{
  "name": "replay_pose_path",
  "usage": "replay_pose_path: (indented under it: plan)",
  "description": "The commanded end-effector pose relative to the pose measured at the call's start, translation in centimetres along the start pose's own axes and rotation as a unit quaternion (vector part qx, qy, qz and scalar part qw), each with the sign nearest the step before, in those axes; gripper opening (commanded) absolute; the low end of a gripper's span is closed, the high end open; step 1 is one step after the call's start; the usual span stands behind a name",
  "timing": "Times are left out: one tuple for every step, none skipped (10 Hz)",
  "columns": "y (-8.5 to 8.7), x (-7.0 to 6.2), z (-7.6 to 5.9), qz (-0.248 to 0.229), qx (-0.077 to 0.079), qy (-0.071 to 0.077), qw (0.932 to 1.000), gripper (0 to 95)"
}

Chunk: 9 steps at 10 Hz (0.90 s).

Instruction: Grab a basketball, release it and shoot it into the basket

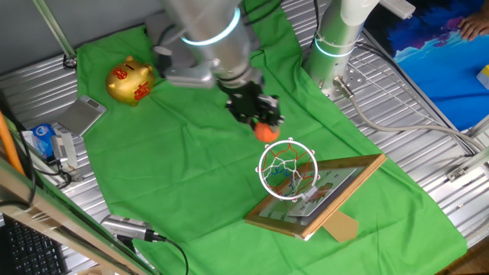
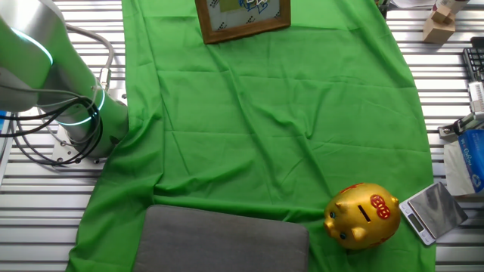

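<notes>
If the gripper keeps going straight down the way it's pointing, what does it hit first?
Probably the green cloth just short of the basket. The gripper, shut on the basketball, looks beside the rim, not over it; depth is unclear.

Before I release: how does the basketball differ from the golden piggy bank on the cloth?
The basketball is tiny, plain orange and held off the cloth in the tool, just beside the hoop. The piggy bank is far larger, shiny gold with red markings, and rests on the green cloth, well away from the hoop. Both are rounded.
</notes>
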<state>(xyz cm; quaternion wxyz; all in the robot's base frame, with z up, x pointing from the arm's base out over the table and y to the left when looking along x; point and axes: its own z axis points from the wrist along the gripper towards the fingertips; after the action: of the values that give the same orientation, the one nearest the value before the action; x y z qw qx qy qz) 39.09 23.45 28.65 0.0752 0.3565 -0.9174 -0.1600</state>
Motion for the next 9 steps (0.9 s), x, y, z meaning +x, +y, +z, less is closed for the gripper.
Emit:
replay_pose_path:
  plan:
    - [2.5, -1.3, -0.1, 0.029, -0.005, -0.002, 0.9996, 0.0]
    - [3.4, -1.9, 0.3, 0.043, -0.006, -0.008, 0.999, 0.0]
    - [3.7, -2.2, 0.5, 0.046, -0.005, -0.01, 0.9989, 0.0]
    - [4.5, -3.1, 1.2, 0.06, -0.008, -0.018, 0.998, 0.0]
    - [4.9, -3.7, 1.7, 0.064, -0.004, -0.022, 0.9977, 0.0]
    - [5.0, -4.1, 2.0, 0.066, -0.002, -0.024, 0.9975, 0.0]
    - [5.2, -4.4, 2.4, 0.069, 0.001, -0.026, 0.9973, 0.0]
    - [5.3, -4.6, 2.7, 0.068, 0.005, -0.027, 0.9973, 0.0]
    - [5.1, -4.7, 3.0, 0.059, 0.013, -0.026, 0.9978, 0.0]
